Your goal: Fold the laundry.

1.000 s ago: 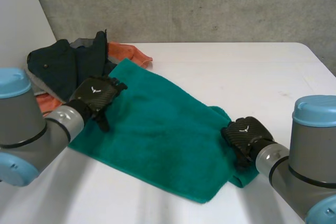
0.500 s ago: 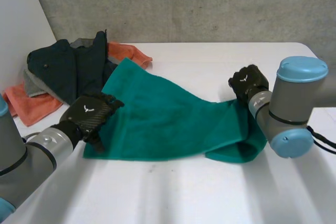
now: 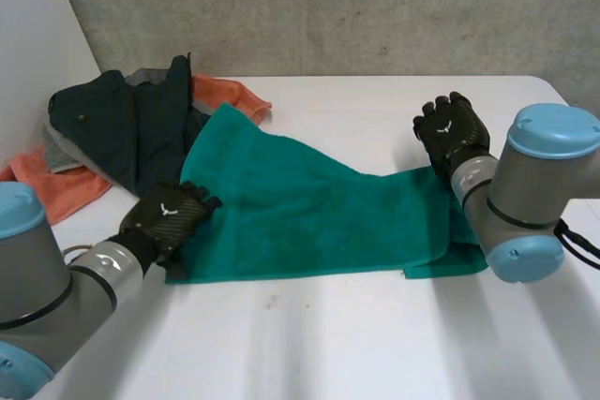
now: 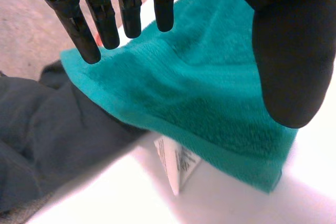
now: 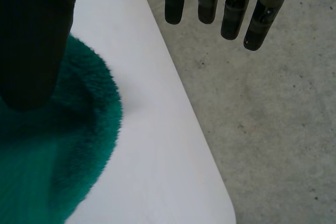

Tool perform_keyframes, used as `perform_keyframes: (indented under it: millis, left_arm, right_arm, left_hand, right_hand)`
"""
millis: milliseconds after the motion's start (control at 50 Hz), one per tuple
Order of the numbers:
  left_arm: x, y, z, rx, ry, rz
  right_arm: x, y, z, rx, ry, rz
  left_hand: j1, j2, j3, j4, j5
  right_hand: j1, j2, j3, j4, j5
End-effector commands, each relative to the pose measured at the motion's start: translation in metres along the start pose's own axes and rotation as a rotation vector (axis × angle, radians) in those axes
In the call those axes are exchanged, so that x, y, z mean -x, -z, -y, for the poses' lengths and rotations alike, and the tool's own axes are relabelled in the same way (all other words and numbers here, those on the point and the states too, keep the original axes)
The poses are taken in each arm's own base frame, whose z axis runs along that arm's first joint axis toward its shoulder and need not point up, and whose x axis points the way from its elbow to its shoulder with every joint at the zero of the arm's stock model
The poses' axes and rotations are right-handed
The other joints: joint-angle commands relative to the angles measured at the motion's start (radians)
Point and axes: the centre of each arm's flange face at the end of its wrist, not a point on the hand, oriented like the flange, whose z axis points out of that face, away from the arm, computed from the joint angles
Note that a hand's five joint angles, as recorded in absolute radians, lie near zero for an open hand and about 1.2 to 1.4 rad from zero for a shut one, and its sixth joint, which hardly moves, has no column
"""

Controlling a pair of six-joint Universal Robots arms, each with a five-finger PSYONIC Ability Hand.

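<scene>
Teal towel [image 3: 309, 208], white tag [image 4: 177, 165]; left hand [image 3: 167, 215] and right hand [image 3: 452, 130] fingers straight, empty.

this looks like a robotics lab or test cell: the white table [image 3: 356, 344] stands against a bare grey concrete wall [image 3: 328, 7], with a plain white panel [image 3: 28, 44] at one side and a rough concrete floor [image 5: 273, 119] past the table's edge. a left arm [image 3: 37, 297] and a right arm [image 3: 534, 194], grey with light-blue caps, reach over the table. a green towel [image 3: 300, 203] and a heap of clothes [image 3: 122, 128] lie on it as test pieces.
</scene>
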Motion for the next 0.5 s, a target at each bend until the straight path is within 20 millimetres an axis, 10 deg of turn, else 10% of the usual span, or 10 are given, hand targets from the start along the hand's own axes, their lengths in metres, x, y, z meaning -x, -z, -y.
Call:
perform_keyframes:
  millis: [20,500]
  left_arm:
    - [-0.008,-0.012,-0.014,0.04,-0.031,-0.036]
    - [-0.007,-0.028,-0.019,0.043,-0.036,-0.04]
  right_arm:
    - [-0.001,0.024,0.0,0.022,-0.02,0.027]
    - [0.01,0.043,-0.021,0.089,-0.027,0.074]
  left_hand:
    - [0.08,0.063,0.065,0.062,0.06]
    - [0.139,0.121,0.123,0.121,0.119]
  right_hand:
    - [-0.026,-0.044,-0.037,-0.058,-0.065]
    - [-0.026,-0.044,-0.037,-0.058,-0.065]
